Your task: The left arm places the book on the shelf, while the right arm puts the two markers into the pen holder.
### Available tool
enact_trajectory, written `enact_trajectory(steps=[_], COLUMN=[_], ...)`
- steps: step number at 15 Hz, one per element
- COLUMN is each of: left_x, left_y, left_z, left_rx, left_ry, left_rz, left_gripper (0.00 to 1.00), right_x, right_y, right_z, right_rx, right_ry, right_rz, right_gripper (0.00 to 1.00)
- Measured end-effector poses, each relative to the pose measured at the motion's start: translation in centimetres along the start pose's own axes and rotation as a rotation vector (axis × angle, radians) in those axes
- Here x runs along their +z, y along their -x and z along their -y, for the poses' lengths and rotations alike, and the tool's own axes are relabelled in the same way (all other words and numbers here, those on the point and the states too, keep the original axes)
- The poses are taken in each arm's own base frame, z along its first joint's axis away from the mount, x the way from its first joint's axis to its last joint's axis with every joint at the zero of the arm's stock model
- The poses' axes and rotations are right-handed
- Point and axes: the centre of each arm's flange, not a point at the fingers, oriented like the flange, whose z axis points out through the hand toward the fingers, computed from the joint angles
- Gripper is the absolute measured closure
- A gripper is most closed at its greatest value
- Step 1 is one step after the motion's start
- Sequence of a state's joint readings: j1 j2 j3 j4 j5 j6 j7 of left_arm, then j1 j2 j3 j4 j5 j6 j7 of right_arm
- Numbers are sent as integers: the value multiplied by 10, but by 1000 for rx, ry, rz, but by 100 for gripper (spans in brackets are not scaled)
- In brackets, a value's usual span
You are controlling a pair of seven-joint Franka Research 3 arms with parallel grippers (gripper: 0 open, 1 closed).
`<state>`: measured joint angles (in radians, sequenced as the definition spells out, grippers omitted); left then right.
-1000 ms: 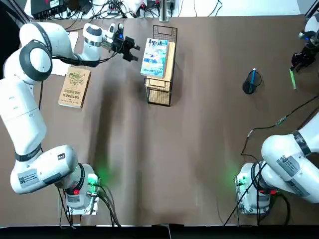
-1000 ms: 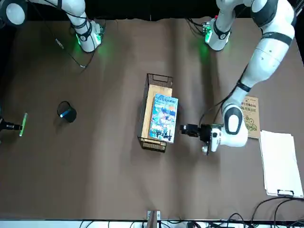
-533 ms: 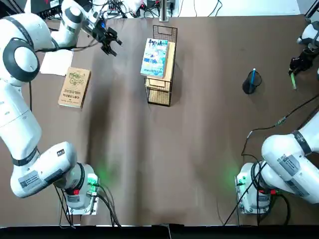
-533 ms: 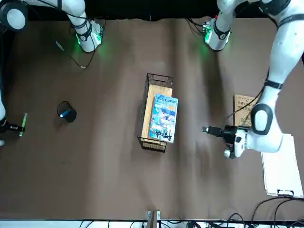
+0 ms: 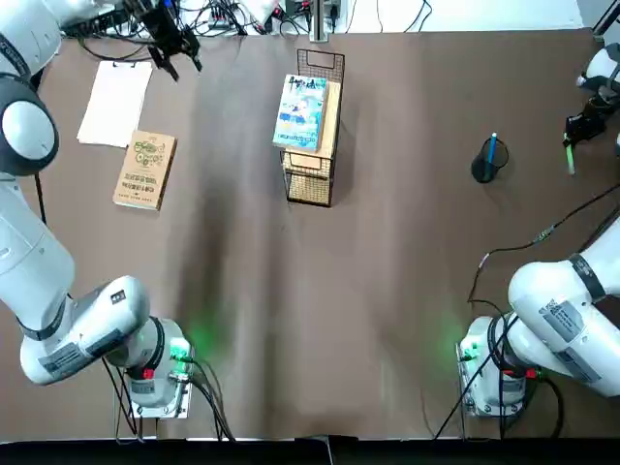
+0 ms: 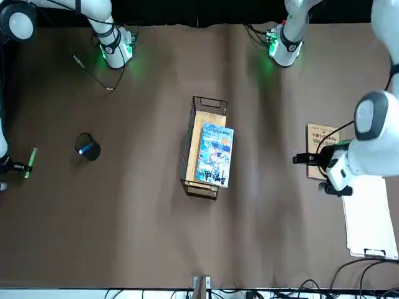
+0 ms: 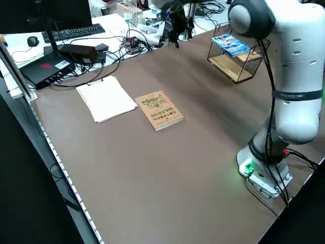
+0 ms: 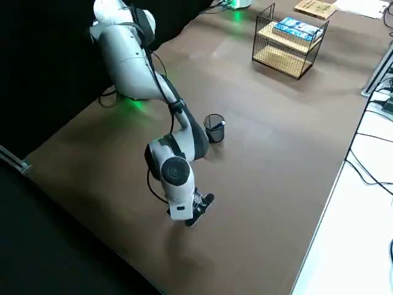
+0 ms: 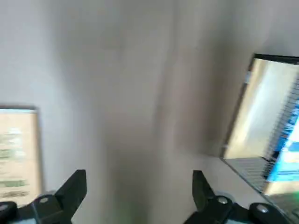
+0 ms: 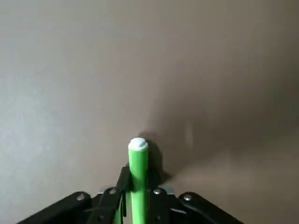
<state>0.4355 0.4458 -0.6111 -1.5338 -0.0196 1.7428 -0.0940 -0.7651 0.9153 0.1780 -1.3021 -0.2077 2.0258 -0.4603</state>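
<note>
The light blue book [image 5: 302, 111] lies flat on the wooden top board of the black wire shelf [image 5: 312, 179], also seen in the front view as book [image 6: 215, 154] and shelf [image 6: 201, 187]. My left gripper [image 5: 170, 46] is open and holds nothing, far left of the shelf near the table's back edge; its wrist view shows wide-spread fingers [image 9: 70, 191]. The black pen holder [image 5: 486, 161] holds the blue marker [image 5: 492, 147]. Right of it, my right gripper [image 5: 577, 131] is shut on the green marker [image 5: 570, 157], which stands between its fingers in the wrist view [image 10: 138, 168].
A tan-brown book [image 5: 145, 170] and a white paper sheet [image 5: 113, 102] lie at the table's left side. Cables and electronics [image 7: 76, 51] crowd the back edge. A cable [image 5: 523, 242] trails across the table near the right arm's base.
My left gripper has swung away from the shelf to the far left back corner, still open. The book stays on the shelf. The right gripper has barely moved with the green marker.
</note>
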Motion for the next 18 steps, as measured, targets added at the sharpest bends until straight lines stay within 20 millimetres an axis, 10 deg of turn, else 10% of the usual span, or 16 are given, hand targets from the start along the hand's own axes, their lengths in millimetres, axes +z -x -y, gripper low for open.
enact_trajectory(steps=[3, 8, 11, 14, 18], left_x=[-51, -158, -175, -163, -156], left_y=[19, 100, 124, 121, 117], left_z=[-20, -44, -48, -46, -44], left_rx=[-20, -125, -147, -98, -26], left_ry=[-176, -268, -270, -279, -308], left_rz=[-101, -217, -231, -193, -169], left_gripper=[0, 0, 0, 0, 0], right_x=[-32, -120, -147, -135, -50], right_y=[2, -3, 12, 31, 49], right_z=[31, 145, 163, 164, 175], right_rx=[-169, -333, -422, -600, -831], right_ry=[-101, -530, -774, -1051, -1318], right_rz=[86, 37, -30, -188, -529], right_gripper=[83, 83, 83, 83, 83])
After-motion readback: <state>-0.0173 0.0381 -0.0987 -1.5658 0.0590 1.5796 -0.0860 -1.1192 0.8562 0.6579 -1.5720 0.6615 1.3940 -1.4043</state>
